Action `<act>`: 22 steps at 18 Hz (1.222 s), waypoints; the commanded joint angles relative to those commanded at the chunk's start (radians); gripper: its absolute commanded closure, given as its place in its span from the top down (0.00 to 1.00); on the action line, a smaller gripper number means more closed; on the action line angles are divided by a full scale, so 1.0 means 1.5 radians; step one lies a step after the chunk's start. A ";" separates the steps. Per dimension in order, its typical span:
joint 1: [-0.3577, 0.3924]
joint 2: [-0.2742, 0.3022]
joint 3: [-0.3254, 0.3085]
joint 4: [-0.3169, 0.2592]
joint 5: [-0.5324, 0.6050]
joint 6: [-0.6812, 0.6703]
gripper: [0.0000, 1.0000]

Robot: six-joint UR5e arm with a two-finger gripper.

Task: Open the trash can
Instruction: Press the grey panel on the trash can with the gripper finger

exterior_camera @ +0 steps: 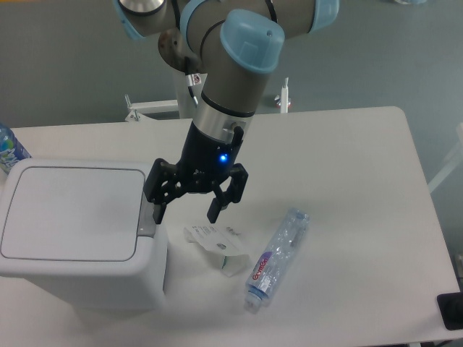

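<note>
The trash can (72, 231) is a boxy white bin at the left of the table, its flat lid (69, 213) shut and lying level. Its grey push-button latch (147, 220) sits at the lid's right edge. My gripper (187, 213) is open and empty, pointing down just right of the bin. Its left finger (159, 210) hangs at the latch, touching it or just above it; I cannot tell which. The right finger (217, 210) hangs over bare table.
A crumpled white carton (217, 246) lies on the table just below my gripper. An empty plastic bottle (277, 256) lies to its right. Another bottle (9, 148) pokes in at the left edge. A dark object (452, 311) sits at the bottom right corner.
</note>
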 joint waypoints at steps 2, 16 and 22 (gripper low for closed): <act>-0.003 0.000 -0.002 0.000 0.000 0.000 1.00; -0.003 0.000 -0.008 0.001 0.001 0.001 1.00; -0.003 0.000 -0.008 0.001 0.001 0.001 1.00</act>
